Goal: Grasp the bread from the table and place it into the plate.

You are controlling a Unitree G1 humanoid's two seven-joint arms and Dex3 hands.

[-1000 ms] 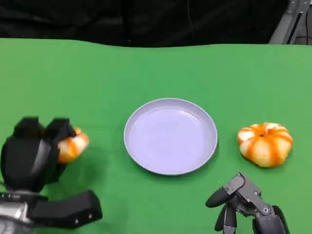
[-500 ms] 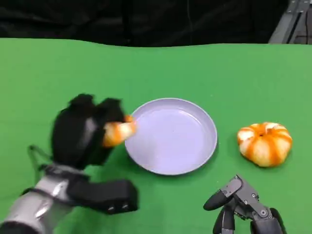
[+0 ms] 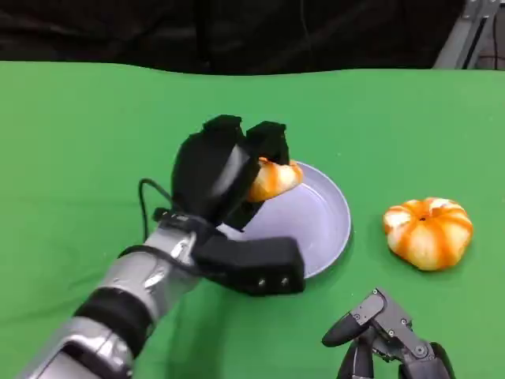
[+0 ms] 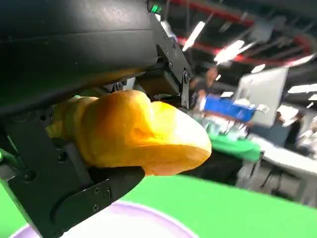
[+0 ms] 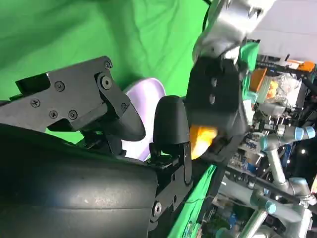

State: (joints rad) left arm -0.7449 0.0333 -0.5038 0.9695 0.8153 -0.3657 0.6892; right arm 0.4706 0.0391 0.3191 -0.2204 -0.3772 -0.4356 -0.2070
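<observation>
From the head view, the left hand is out over the near-left rim of the plate, its fingers wrapped around the bread, which hangs above the plate's middle. A second bread, orange and white striped, sits on the green table to the right of the plate, apart from it. The right hand hovers at the near right, fingers loosely curled and empty.

The left wrist view has the bread clamped between black fingers, with the plate's pale rim just below.

The right wrist view looks past the right hand's own fingers to the left hand holding the bread above the plate.
</observation>
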